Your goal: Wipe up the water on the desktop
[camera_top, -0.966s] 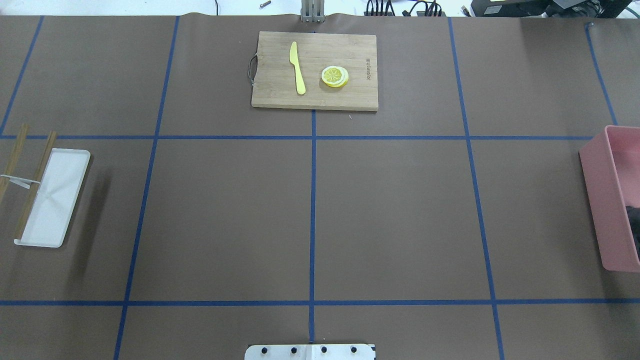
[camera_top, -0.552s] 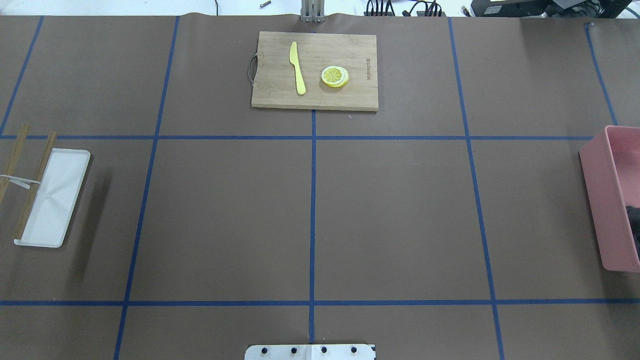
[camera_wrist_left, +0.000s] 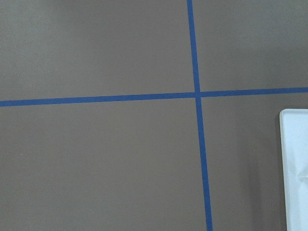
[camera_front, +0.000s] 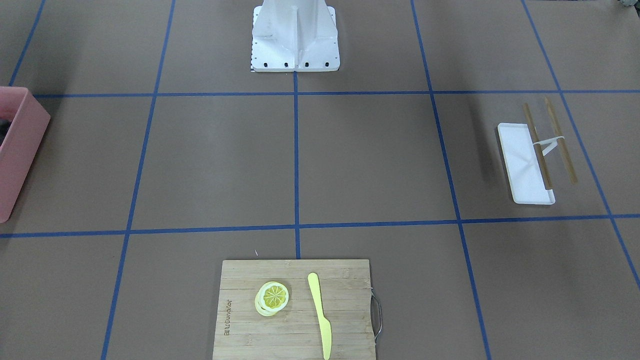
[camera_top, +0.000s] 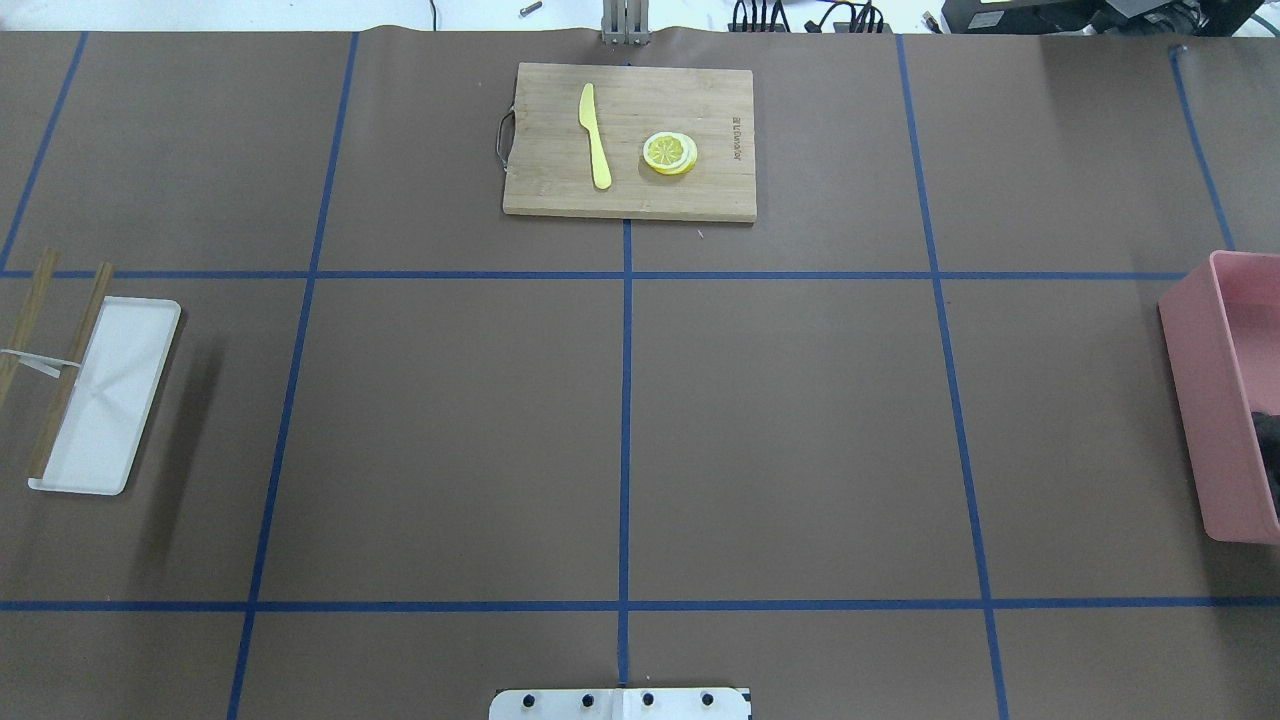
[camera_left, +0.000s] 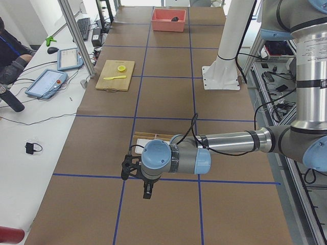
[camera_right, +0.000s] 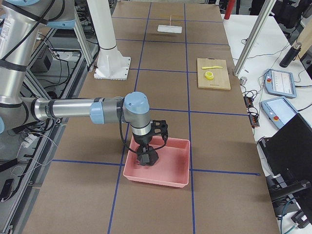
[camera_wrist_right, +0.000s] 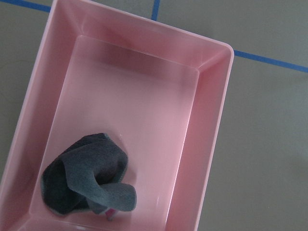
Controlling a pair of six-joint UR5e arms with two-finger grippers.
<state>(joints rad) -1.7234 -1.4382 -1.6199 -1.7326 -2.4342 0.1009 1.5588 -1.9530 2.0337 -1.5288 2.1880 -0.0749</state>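
My right tool hangs over the cloth in the bin, at the right end of the surface. My left tool is by the white tray. I cannot tell whether either is open.

One board, one knife, one bin, one cloth, one tray — two sticks.

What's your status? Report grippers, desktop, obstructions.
Left gripper over desktop by white tray, right gripper over cloth in pink bin; jaw states unclear. No water visible on desktop. Nothing seen in the way.
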